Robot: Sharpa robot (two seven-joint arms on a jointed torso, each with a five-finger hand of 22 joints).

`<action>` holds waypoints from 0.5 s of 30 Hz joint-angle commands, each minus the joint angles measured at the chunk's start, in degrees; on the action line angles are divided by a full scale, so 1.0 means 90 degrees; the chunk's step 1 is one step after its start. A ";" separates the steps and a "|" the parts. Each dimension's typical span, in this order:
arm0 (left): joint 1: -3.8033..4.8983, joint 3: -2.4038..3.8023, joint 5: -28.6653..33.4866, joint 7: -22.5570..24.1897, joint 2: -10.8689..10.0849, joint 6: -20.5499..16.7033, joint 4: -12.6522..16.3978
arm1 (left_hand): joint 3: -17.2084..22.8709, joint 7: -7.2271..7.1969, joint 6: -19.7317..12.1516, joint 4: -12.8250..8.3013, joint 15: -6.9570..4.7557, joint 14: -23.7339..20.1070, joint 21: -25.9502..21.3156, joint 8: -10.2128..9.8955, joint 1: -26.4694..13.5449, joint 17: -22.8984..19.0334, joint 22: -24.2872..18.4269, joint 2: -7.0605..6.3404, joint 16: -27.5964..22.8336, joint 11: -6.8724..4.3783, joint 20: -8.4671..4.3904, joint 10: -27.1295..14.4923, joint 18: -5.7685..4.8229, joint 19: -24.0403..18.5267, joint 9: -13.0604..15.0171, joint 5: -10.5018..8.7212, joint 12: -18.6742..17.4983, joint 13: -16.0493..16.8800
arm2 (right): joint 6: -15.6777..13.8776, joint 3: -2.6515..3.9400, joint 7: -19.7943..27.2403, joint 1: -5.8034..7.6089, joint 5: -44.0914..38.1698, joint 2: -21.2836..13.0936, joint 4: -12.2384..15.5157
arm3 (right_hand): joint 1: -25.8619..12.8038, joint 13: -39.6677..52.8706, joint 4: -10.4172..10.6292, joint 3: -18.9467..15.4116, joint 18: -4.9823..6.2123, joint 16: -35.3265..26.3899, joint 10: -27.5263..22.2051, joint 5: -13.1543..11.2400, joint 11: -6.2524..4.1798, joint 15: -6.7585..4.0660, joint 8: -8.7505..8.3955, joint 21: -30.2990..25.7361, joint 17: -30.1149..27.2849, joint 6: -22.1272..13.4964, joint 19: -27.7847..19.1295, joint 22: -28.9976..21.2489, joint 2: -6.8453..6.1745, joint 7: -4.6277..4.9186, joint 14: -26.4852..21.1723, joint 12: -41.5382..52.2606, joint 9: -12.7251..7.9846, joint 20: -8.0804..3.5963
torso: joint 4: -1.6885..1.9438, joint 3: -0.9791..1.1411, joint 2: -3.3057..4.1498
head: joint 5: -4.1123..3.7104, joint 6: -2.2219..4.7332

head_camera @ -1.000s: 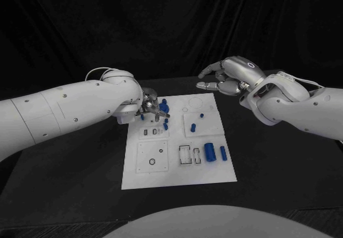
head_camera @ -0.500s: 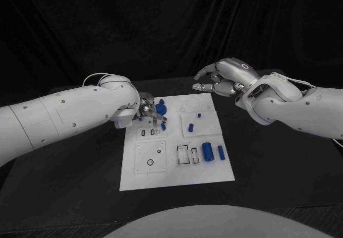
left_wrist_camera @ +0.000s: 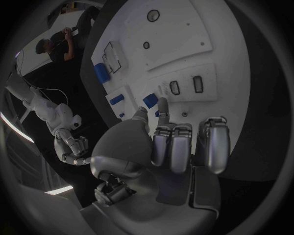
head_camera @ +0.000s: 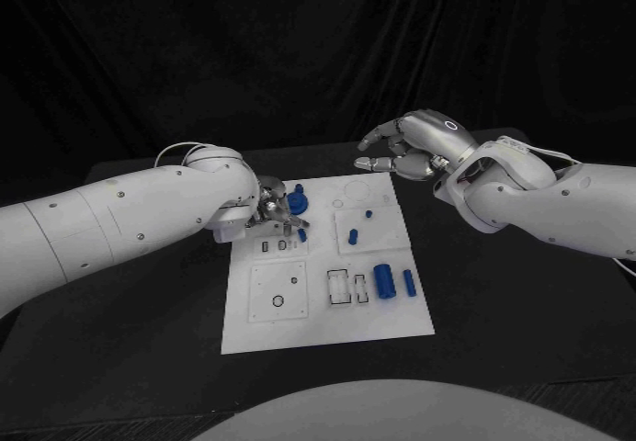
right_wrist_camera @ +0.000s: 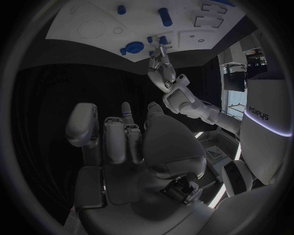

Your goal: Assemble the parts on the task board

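Partly hidden under the left hand (head_camera: 276, 208), at about ten o'clock on the task board (head_camera: 332, 326), is a cluster of small blue parts; the head view shows a round-headed part (head_camera: 297, 196) just beyond the fingers and a smaller blue piece (head_camera: 302, 234) below them, but whether a fingertip touches either cannot be told from there. The left wrist view gives more: one finger (left_wrist_camera: 163, 105) reaches out straight with its tip just beside a small blue part (left_wrist_camera: 150, 101), while the other fingers lie curled toward the palm with nothing in them. No grasp is visible, though contact at that tip stays unclear.

From the right wrist view the left hand (right_wrist_camera: 160, 66) appears from the far side, its fingers pointing down among the blue parts at the board's edge (right_wrist_camera: 80, 12).

The right hand (head_camera: 414, 145) hovers off the board at one o'clock, above the black table (head_camera: 516, 312), palm down, fingers loosely bent and apart, holding nothing; its own wrist view confirms an empty palm (right_wrist_camera: 132, 132).

Toward four o'clock on the board lie a large blue cylinder (head_camera: 386, 280) and a thinner one (head_camera: 410, 282), side by side, near two rectangular outlines (head_camera: 344, 286). A slanted blue peg (head_camera: 354, 236) rests near the centre.
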 commanded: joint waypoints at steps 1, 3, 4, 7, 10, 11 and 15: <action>-0.0030 0.0006 -0.0004 0.0133 0.0022 0.0034 -0.0029 | 0.0039 0.0013 0.0057 -0.0001 0.0005 0.0662 -0.0035 -0.0026 -0.0055 0.1676 0.0312 -0.0015 0.0017 0.0023 0.0009 0.0652 -0.0040 -0.0048 -0.0009 -0.0031 0.0017 0.1674 | -0.0005 0.0004 -0.0070 -0.0019 0.0016 0.0006 -0.0018 | 0.0058 0.1145 0.0006 -0.0047 0.0045 -0.0023 0.0214 0.0036 0.0060 0.0041 -0.0035 -0.0038 0.0573 0.0047 -0.0041 0.0891 0.0001 -0.0004 0.0313 -0.0022 -0.0010 -0.0018 | 0.0007 0.0002 0.0001 | -0.0033 -0.0001; -0.0042 0.0006 -0.0004 0.0133 0.0026 0.0049 -0.0039 | 0.0039 0.0013 0.0057 -0.0001 0.0005 0.0662 -0.0035 -0.0026 -0.0055 0.1676 0.0312 -0.0015 0.0017 0.0023 0.0009 0.0652 -0.0040 -0.0048 -0.0009 -0.0031 0.0017 0.1674 | -0.0007 0.0004 -0.0069 -0.0021 0.0017 0.0014 -0.0029 | 0.0058 0.1145 0.0006 -0.0047 0.0045 -0.0023 0.0214 0.0036 0.0060 0.0041 -0.0035 -0.0038 0.0573 0.0047 -0.0041 0.0891 0.0001 -0.0004 0.0313 -0.0022 -0.0010 -0.0018 | 0.0013 -0.0001 -0.0002 | -0.0047 -0.0001; -0.0049 0.0006 -0.0004 0.0134 0.0030 0.0057 -0.0044 | 0.0042 0.0015 0.0065 0.0001 0.0006 0.0662 -0.0036 -0.0045 -0.0059 0.1676 0.0315 -0.0015 0.0017 0.0024 0.0011 0.0652 -0.0041 -0.0047 -0.0014 -0.0031 0.0017 0.1674 | -0.0008 0.0004 -0.0069 -0.0022 0.0018 0.0020 -0.0036 | 0.0058 0.1145 0.0006 -0.0047 0.0045 -0.0023 0.0214 0.0036 0.0060 0.0041 -0.0035 -0.0038 0.0573 0.0047 -0.0041 0.0891 0.0001 -0.0004 0.0313 -0.0022 -0.0010 -0.0018 | 0.0017 -0.0001 -0.0005 | -0.0058 -0.0001; -0.0063 0.0006 -0.0004 0.0140 0.0044 0.0069 -0.0058 | 0.0042 0.0015 0.0065 0.0001 0.0006 0.0662 -0.0036 -0.0045 -0.0059 0.1676 0.0315 -0.0015 0.0017 0.0024 0.0011 0.0652 -0.0041 -0.0047 -0.0014 -0.0031 0.0017 0.1674 | -0.0007 0.0004 -0.0066 -0.0025 0.0021 0.0036 -0.0052 | 0.0058 0.1145 0.0006 -0.0047 0.0045 -0.0023 0.0214 0.0036 0.0060 0.0041 -0.0035 -0.0038 0.0573 0.0047 -0.0041 0.0891 0.0001 -0.0004 0.0313 -0.0022 -0.0010 -0.0018 | 0.0001 0.0003 -0.0005 | -0.0048 -0.0001; -0.0070 0.0006 -0.0004 0.0147 0.0057 0.0080 -0.0073 | 0.0044 0.0016 0.0072 0.0002 0.0007 0.0662 -0.0041 -0.0058 -0.0062 0.1676 0.0306 -0.0015 0.0017 0.0026 0.0012 0.0652 -0.0038 -0.0054 -0.0017 -0.0033 0.0017 0.1674 | 0.0000 0.0004 -0.0063 -0.0029 0.0035 0.0051 -0.0067 | 0.0057 0.1137 0.0008 -0.0057 0.0048 -0.0041 0.0208 0.0039 0.0061 0.0042 -0.0040 -0.0056 0.0558 0.0050 -0.0046 0.0887 -0.0001 -0.0003 0.0308 -0.0029 -0.0011 -0.0018 | 0.0004 0.0000 -0.0005 | -0.0064 -0.0001; -0.0072 0.0006 -0.0004 0.0149 0.0061 0.0086 -0.0078 | 0.0044 0.0016 0.0072 0.0002 0.0007 0.0662 -0.0041 -0.0058 -0.0062 0.1676 0.0306 -0.0015 0.0017 0.0026 0.0012 0.0652 -0.0038 -0.0054 -0.0017 -0.0033 0.0017 0.1674 | 0.0001 0.0004 -0.0062 -0.0031 0.0038 0.0056 -0.0071 | 0.0056 0.1133 0.0009 -0.0059 0.0050 -0.0050 0.0204 0.0039 0.0061 0.0042 -0.0041 -0.0066 0.0551 0.0050 -0.0049 0.0884 -0.0001 -0.0003 0.0306 -0.0033 -0.0012 -0.0017 | 0.0007 0.0000 -0.0005 | -0.0069 -0.0001; -0.0077 0.0006 -0.0004 0.0155 0.0068 0.0107 -0.0090 | 0.0052 0.0015 0.0086 -0.0007 0.0008 0.0662 -0.0044 -0.0081 -0.0055 0.1676 0.0305 -0.0020 0.0017 0.0026 0.0014 0.0652 -0.0038 -0.0056 -0.0022 -0.0033 0.0017 0.1674 | 0.0006 0.0004 -0.0063 -0.0041 0.0047 0.0072 -0.0087 | 0.0056 0.1133 0.0009 -0.0059 0.0050 -0.0050 0.0204 0.0039 0.0061 0.0042 -0.0041 -0.0066 0.0551 0.0050 -0.0049 0.0884 -0.0001 -0.0003 0.0306 -0.0033 -0.0012 -0.0017 | 0.0009 0.0001 -0.0005 | -0.0088 -0.0001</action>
